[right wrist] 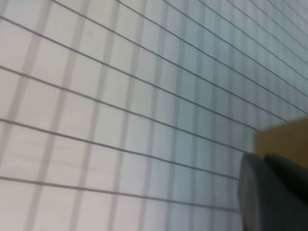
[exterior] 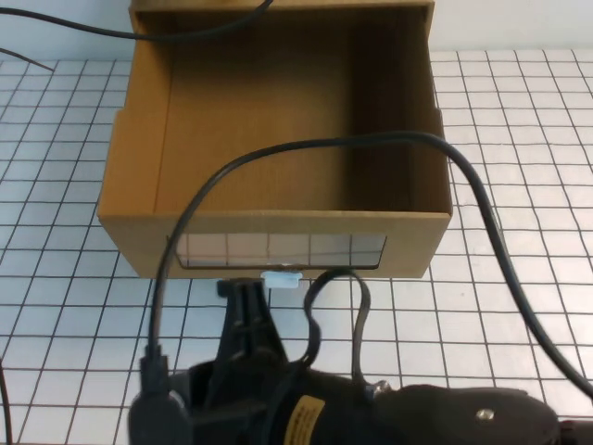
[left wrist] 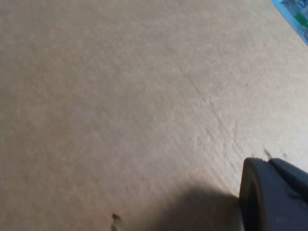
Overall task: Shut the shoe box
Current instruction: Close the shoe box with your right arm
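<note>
The shoe box [exterior: 130, 185] is a brown cardboard drawer, open at the top and empty, in the middle of the high view. Its front panel faces me with a clear window [exterior: 278, 248] and a small white pull [exterior: 281, 278] below it. The arm in the foreground looks like my right one. Its right gripper [exterior: 246, 295] is shut and is held above the table, well in front of the box. The right wrist view shows the gridded table and a corner of the cardboard [right wrist: 284, 134]. My left gripper [left wrist: 274, 197] is close against plain cardboard [left wrist: 120, 96] and is out of the high view.
The white gridded table [exterior: 519, 139] lies on both sides of the box. Black cables [exterior: 482, 195] arc over the drawer and its right front corner. A blue-green object [left wrist: 296, 14] shows at one corner of the left wrist view.
</note>
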Motion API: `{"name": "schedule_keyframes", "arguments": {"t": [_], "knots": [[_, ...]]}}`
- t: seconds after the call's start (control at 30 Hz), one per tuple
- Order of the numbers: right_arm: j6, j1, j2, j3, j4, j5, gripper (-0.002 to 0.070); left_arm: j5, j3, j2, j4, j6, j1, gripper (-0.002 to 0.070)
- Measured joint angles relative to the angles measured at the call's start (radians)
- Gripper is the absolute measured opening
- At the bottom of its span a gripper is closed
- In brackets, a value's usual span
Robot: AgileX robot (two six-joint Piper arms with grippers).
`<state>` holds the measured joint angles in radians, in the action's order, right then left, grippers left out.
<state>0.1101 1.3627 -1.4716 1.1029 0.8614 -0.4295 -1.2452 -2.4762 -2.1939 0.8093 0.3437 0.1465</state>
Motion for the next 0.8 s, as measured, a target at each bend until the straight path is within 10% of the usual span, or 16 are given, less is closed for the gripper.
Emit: {"name": "schedule_keyframes", "arguments": {"t": [0.33,0.8], "knots": [[0.706,-0.035,-0.081,-0.031,0.710,-0.032,-0.0013,0.000,0.000,0.000,0.000,0.000,0.000,-0.0005],[0.974,-0.211,-0.148,-0.029,0.808,0.186,-0.0013,0.000,0.000,0.000,-0.001,0.000,0.000,-0.0005]]}}
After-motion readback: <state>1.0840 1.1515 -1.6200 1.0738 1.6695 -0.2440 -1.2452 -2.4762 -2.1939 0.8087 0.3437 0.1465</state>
